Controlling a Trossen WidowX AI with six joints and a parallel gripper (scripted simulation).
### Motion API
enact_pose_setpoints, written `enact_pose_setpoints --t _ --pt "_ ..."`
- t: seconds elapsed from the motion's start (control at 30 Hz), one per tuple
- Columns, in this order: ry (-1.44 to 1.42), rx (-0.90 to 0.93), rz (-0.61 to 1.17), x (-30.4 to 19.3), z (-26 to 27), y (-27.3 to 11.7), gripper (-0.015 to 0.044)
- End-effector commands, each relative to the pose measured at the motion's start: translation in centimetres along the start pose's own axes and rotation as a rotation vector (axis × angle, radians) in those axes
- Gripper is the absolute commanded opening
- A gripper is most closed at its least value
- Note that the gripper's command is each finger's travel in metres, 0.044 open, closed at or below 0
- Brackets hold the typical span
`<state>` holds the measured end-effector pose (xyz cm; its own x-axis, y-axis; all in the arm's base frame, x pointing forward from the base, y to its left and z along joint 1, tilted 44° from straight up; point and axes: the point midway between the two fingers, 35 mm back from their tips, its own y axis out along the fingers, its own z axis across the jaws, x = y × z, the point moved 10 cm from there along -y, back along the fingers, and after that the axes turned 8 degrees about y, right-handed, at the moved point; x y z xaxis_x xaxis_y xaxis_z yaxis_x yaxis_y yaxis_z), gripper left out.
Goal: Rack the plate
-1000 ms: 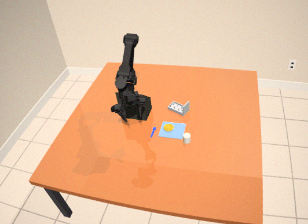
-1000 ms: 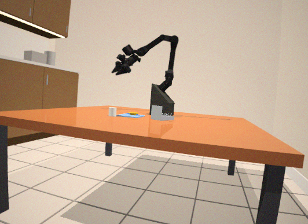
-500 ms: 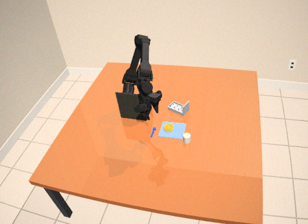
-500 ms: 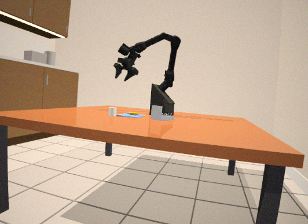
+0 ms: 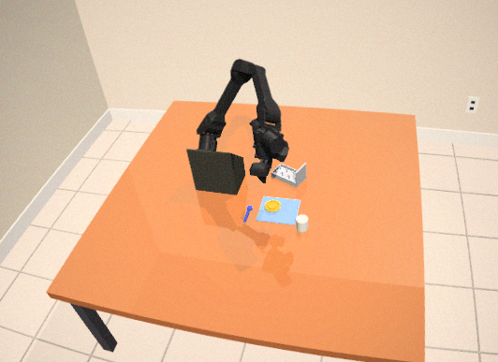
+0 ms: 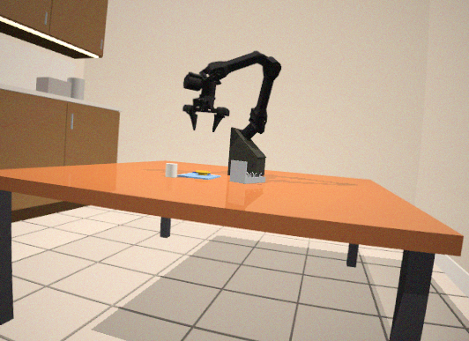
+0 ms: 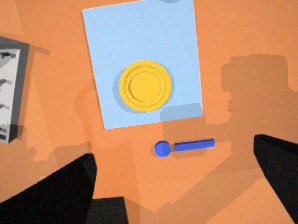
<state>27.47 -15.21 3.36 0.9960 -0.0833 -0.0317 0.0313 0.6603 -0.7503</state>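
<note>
The yellow plate [image 5: 272, 206] [image 6: 203, 173] [image 7: 145, 86] lies flat on the light blue mat [image 5: 285, 217] [image 6: 189, 176] [image 7: 140, 30]. The grey dish rack [image 5: 286, 176] [image 6: 255, 180] [image 7: 20, 90] stands on the table with a tall panel at one end; it is cut off at the left edge of the wrist view. My gripper [image 6: 204, 130] [image 7: 174, 152] is open and empty, pointing down high above the table. In the wrist view the plate shows ahead of the fingertips. In the top view the fingers are partly hidden by the arm.
A blue spoon-like utensil [image 5: 248, 213] [image 7: 194, 145] lies beside the mat. A white cup [image 5: 302, 224] [image 6: 171, 170] stands at the mat's corner, away from the utensil. The arm's dark base block [image 5: 215, 172] [image 6: 247, 153] stands on the orange table [image 5: 351, 250] [image 6: 308, 200].
</note>
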Motion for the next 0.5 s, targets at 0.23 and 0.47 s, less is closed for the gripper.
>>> enact_pose_setpoints --t 0.23,0.47 --pt "-0.039 0.027 0.047 1.4 1.3 6.2 0.04" --pt "-0.041 0.035 0.048 0.8 1.4 11.8 0.04"
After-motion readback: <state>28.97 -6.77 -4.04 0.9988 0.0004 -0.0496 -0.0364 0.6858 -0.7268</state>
